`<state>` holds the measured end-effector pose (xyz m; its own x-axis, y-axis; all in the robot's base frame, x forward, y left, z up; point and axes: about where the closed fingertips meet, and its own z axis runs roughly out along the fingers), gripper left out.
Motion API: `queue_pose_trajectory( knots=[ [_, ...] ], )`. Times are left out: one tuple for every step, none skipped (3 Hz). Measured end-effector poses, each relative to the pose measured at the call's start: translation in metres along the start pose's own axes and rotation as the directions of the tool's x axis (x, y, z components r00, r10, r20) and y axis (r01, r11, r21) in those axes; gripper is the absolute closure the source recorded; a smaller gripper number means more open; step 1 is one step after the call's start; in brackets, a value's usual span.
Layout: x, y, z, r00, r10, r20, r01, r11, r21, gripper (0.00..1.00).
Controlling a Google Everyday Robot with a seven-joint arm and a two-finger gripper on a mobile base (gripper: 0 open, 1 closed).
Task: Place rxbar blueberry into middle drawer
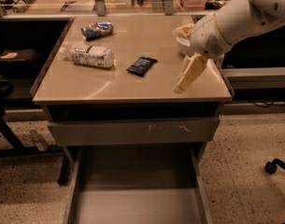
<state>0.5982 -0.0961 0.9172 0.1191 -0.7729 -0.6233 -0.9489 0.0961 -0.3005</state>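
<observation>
The rxbar blueberry (142, 65), a small flat black bar, lies on the tan table top near its middle. My gripper (181, 87) hangs from the white arm over the table's front right part, to the right of the bar and a little nearer the front edge, apart from it and pointing down-left. It holds nothing that I can see. The middle drawer (137, 204) stands pulled out below the table, its grey floor bare.
A clear plastic bottle with a whitish printed label (90, 56) and a blue-and-silver drink can (97, 30) lie at the table's left. A white bowl (182, 44) sits at the right, partly behind my arm. A grey drawer front with scuff marks (132, 130) is above the open drawer.
</observation>
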Motion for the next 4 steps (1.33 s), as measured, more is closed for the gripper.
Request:
queue_pose_trajectory(
  knots=[
    [0.005, -0.010, 0.012, 0.999, 0.017, 0.046, -0.017, 0.9998, 0.004, 0.00],
    [0.012, -0.034, 0.039, 0.994, 0.045, 0.095, -0.045, 0.9990, -0.008, 0.00],
    [0.014, -0.054, 0.063, 0.986, 0.088, 0.138, -0.083, 0.9956, -0.045, 0.00],
    [0.013, -0.065, 0.079, 0.978, 0.125, 0.165, -0.113, 0.9904, -0.079, 0.00]
  ],
)
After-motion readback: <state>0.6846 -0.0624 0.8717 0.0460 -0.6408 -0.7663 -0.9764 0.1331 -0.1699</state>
